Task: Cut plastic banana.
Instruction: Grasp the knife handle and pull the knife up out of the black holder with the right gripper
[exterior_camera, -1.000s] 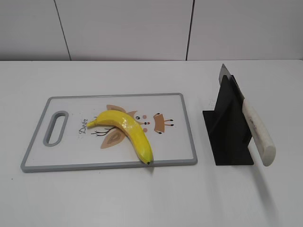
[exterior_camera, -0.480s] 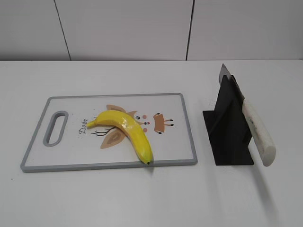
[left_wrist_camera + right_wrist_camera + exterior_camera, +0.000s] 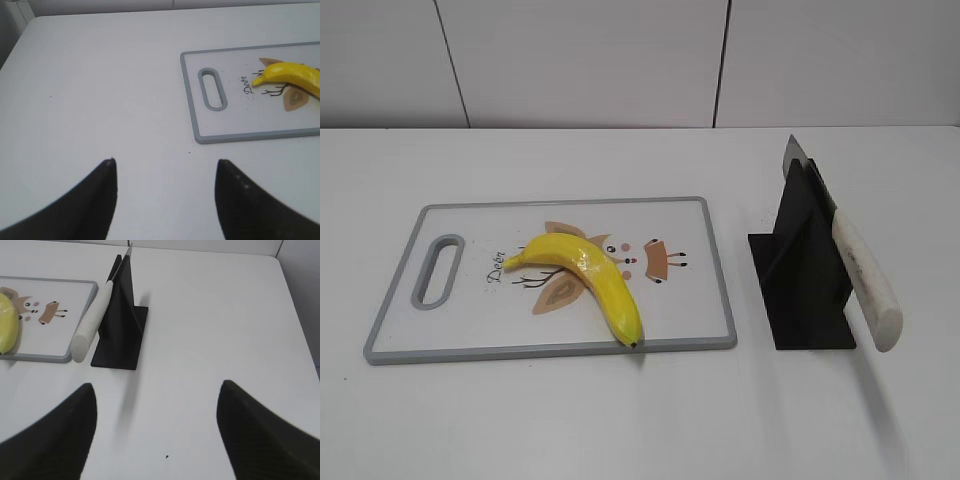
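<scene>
Fingers of both arms spread apart, holding nothing. Left fingers point(image 3: 110, 175) hover over bare desk point(image 3: 100, 100); right fingers point(image 3: 90, 400) nearer knife point(image 3: 865, 275) in black stand point(image 3: 805, 290). Plastic banana point(image 3: 588, 275) lies diagonally on cutting board point(image 3: 715, 260), mid-desk, tip toward front edge.

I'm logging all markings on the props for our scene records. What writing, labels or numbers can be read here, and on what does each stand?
"Deer": dark cursive word printed on the white grey-rimmed plastic cutting board, between its handle slot and the stem of the glossy yellow plastic banana; also seen in the left wrist view.
White-handled knife: no readable marking.
Black knife stand: none.
No other text or numbers.
</scene>
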`<action>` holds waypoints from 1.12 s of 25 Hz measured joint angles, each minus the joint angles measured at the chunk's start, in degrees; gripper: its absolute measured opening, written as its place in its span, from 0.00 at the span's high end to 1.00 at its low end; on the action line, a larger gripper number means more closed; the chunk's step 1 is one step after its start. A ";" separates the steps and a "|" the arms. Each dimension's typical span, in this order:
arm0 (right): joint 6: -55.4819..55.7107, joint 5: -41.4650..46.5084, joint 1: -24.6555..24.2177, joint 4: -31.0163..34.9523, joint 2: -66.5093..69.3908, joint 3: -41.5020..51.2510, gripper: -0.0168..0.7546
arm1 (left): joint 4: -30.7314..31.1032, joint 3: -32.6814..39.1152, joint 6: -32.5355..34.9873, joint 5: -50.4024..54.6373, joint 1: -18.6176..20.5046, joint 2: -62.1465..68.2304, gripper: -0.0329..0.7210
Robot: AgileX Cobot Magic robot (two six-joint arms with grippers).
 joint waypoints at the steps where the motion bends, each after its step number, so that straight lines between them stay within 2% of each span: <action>1: 0.00 0.00 0.00 -0.29 0.46 -0.20 0.24 | 0.00 0.00 0.00 0.00 0.00 0.00 0.18; 10: 0.00 3.35 0.00 -0.53 19.04 -5.83 0.24 | 0.00 0.00 0.00 0.00 0.00 0.00 0.18; 16: 0.79 3.73 0.54 2.66 34.06 -9.36 0.24 | 0.00 0.00 0.00 0.00 0.00 0.00 0.18; 24: 5.24 2.71 10.91 3.22 52.85 -16.10 0.24 | 0.00 0.00 0.00 0.00 0.00 0.00 0.20; 28: 5.90 2.70 12.79 5.17 63.29 -21.97 0.24 | 0.00 0.00 0.00 0.00 0.00 0.00 0.20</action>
